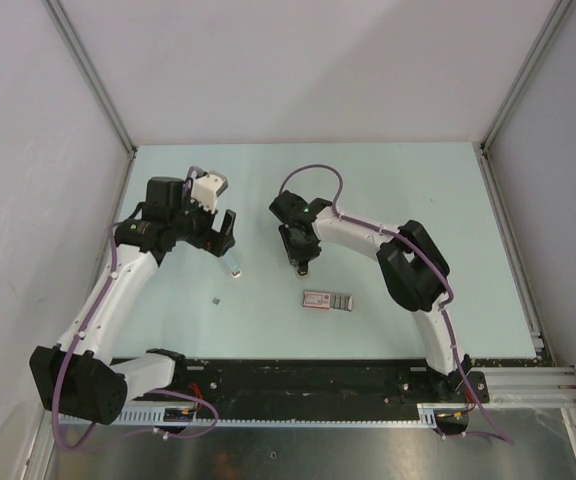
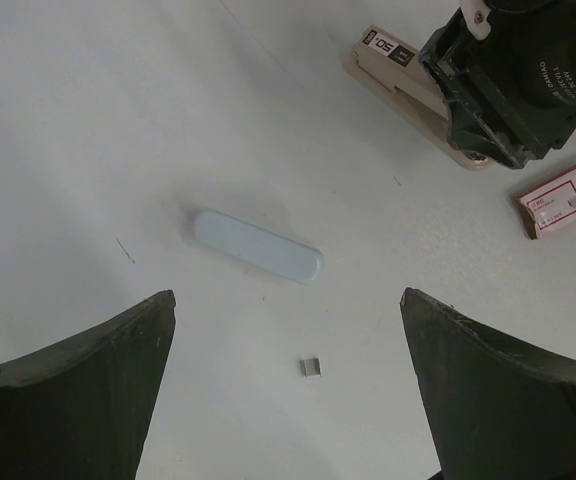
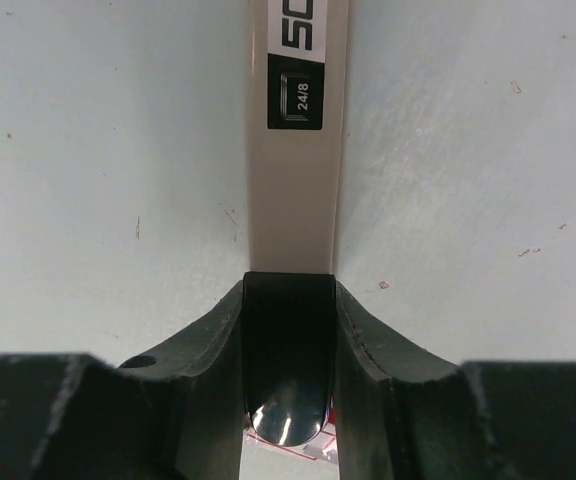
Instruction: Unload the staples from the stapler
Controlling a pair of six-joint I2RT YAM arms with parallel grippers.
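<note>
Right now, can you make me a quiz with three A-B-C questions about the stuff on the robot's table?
1. What colours are on the box? A green and black. B red and white. C yellow and blue.
2. Where is the tiny staple bit? A on the box. B on the table, by itself. C in a claw.
3. How is the left claw? A wide open, empty. B shut on the box. C shut on the staple bit.
Answers: 1 B, its label shows them. 2 B, nothing touches it. 3 A, its fingers stand far apart; the right claw grips the stapler.
</note>
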